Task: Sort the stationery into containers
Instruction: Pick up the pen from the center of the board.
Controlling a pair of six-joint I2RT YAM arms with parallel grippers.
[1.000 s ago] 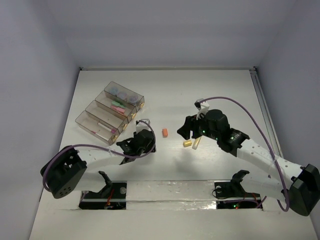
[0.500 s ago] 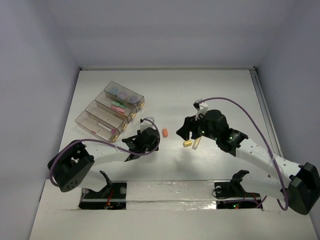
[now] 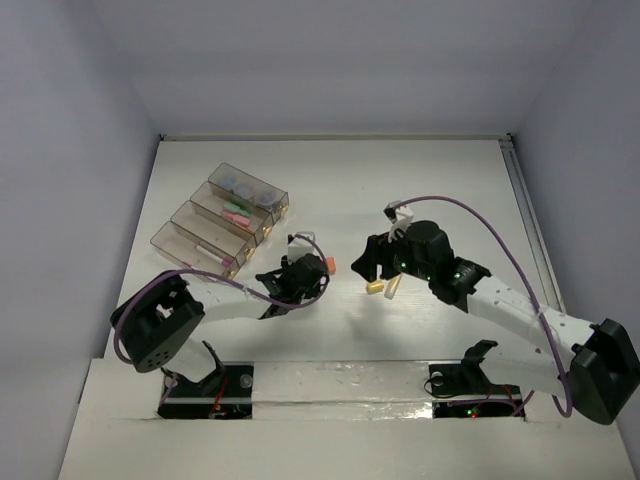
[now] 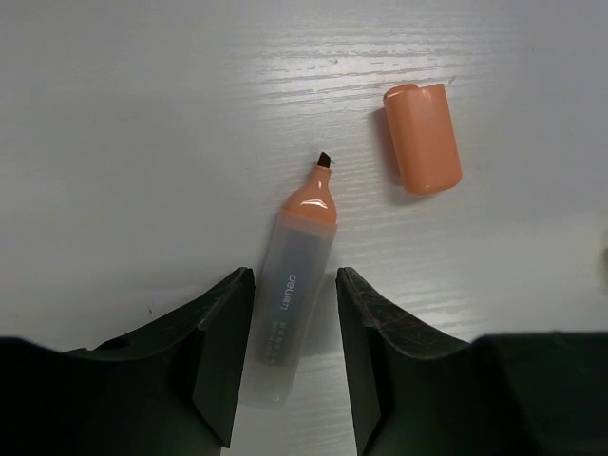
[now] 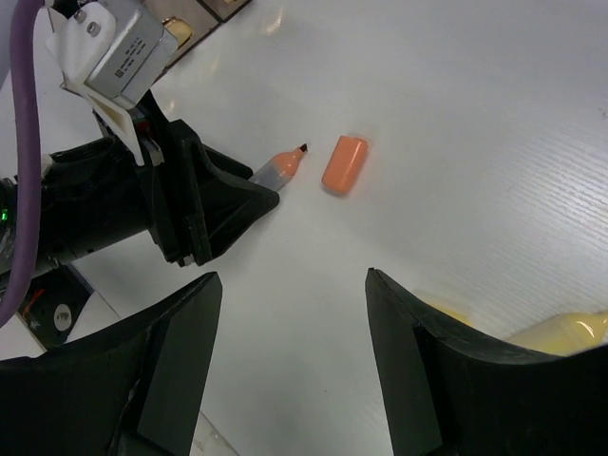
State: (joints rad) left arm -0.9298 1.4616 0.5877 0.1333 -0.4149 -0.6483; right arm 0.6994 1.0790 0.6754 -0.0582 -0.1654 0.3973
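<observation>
In the left wrist view an uncapped orange highlighter (image 4: 296,275) with a smoky clear body lies flat on the white table. Its orange cap (image 4: 423,138) lies apart, up and to the right. My left gripper (image 4: 294,285) is open, one jaw on each side of the body with small gaps. From above, the left gripper (image 3: 306,274) hides the highlighter and sits beside the cap (image 3: 329,265). My right gripper (image 3: 375,262) is open and empty above the table, near a yellow stick (image 3: 376,287). The four containers (image 3: 222,226) stand at the back left.
The far box holds blue-grey discs (image 3: 248,187), the one beside it pink and green sticks (image 3: 237,213), and the nearest a white pen (image 3: 203,248). A pale pen-like item (image 3: 394,286) lies beside the yellow stick. In the right wrist view, the cap (image 5: 344,163) and left gripper (image 5: 190,204) show.
My left gripper has moved slightly to the right, by the orange highlighter beside its cap. The right gripper has come down slightly.
</observation>
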